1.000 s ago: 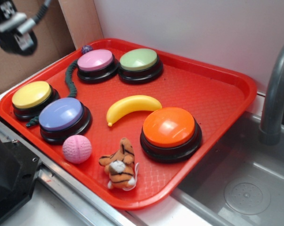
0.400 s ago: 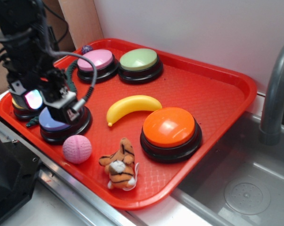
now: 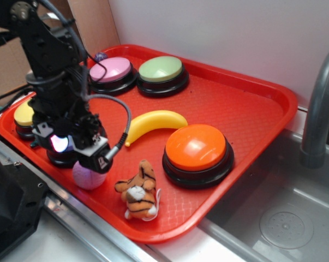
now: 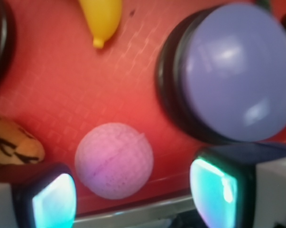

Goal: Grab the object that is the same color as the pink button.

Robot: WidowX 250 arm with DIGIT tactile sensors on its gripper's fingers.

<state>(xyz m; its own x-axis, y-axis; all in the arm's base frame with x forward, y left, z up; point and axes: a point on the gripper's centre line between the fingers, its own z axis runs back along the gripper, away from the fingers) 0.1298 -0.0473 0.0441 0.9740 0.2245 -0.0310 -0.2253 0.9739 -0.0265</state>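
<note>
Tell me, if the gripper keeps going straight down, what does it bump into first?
Most likely the small pink ball. In the wrist view it lies between the open gripper fingers, nearer the left one, on the red tray. The lavender button sits off to one side. Depth is hard to judge.

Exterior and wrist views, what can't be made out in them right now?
- Pink ball: exterior view, partly hidden by the gripper; clear in wrist view.
- Lavender button: exterior view, almost wholly behind the arm.
- Yellow button: exterior view, partly covered by the arm.
- Plush tiger and banana: wrist view, cut off by the frame edges.
- Pink button: outside the wrist view.
</note>
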